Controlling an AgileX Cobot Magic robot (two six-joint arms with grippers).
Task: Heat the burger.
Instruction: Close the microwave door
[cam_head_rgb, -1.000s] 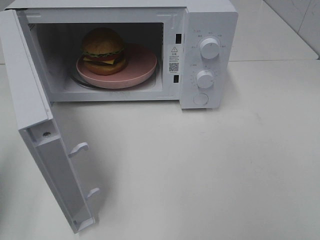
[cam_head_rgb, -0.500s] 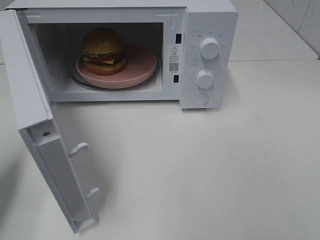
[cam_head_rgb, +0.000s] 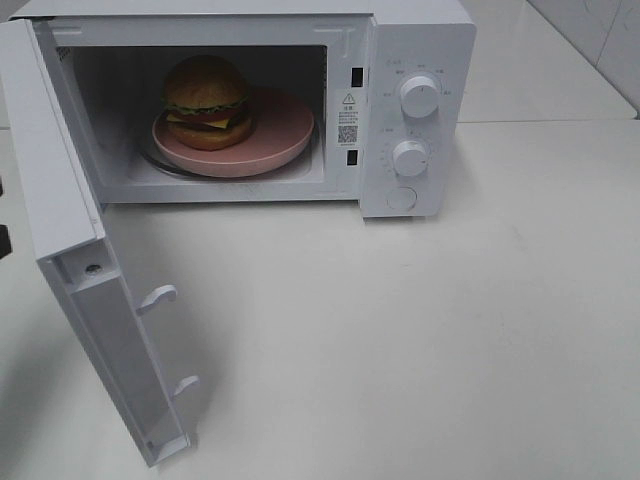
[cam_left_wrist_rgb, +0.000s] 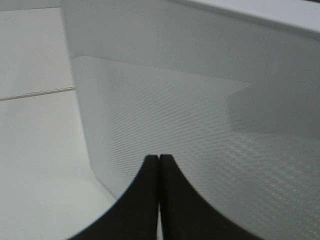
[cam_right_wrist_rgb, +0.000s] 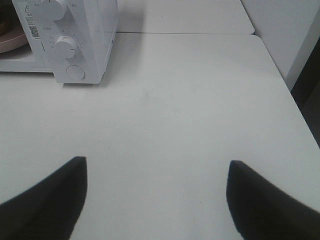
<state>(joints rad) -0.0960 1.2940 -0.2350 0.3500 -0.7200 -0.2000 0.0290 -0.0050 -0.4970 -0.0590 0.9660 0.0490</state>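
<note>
With the burger (cam_head_rgb: 206, 100) inside the microwave (cam_head_rgb: 420, 40), the left fingers (cam_left_wrist_rgb: 149, 200), pressed together, face its open door (cam_head_rgb: 55, 170), probably to push it shut (right fingers (cam_right_wrist_rgb: 45, 197) apart).

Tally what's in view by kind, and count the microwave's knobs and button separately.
Microwave: 1
Burger: 1
Plate: 1
Knobs: 2
Button: 1
Total: 6
</note>
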